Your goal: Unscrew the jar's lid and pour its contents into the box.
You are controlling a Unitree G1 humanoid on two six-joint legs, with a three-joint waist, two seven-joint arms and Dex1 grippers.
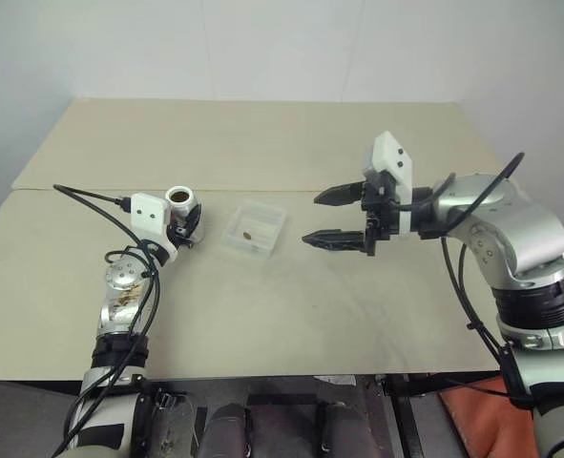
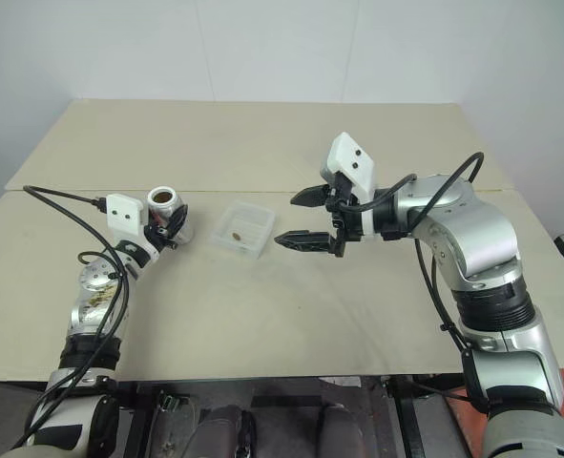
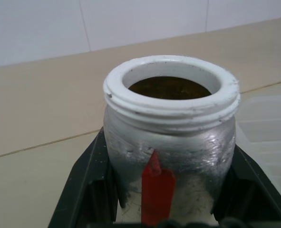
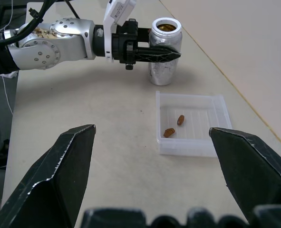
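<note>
The jar (image 4: pixel 164 51) stands upright and lidless on the table (image 1: pixel 358 315), left of the box (image 1: pixel 256 227), pinched by the left gripper (image 4: pixel 166 52); a sideways nudge could tip it; two bits (image 4: pixel 174 126) lie in the box; the right gripper (image 1: pixel 334 218) hangs spread, empty, right of it.

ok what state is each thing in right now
jar: upright on the table, lid off, mouth open
box: flat on the table, holding two brown bits
left gripper: around the jar's body
right gripper: open, empty, above the table beside the box
</note>
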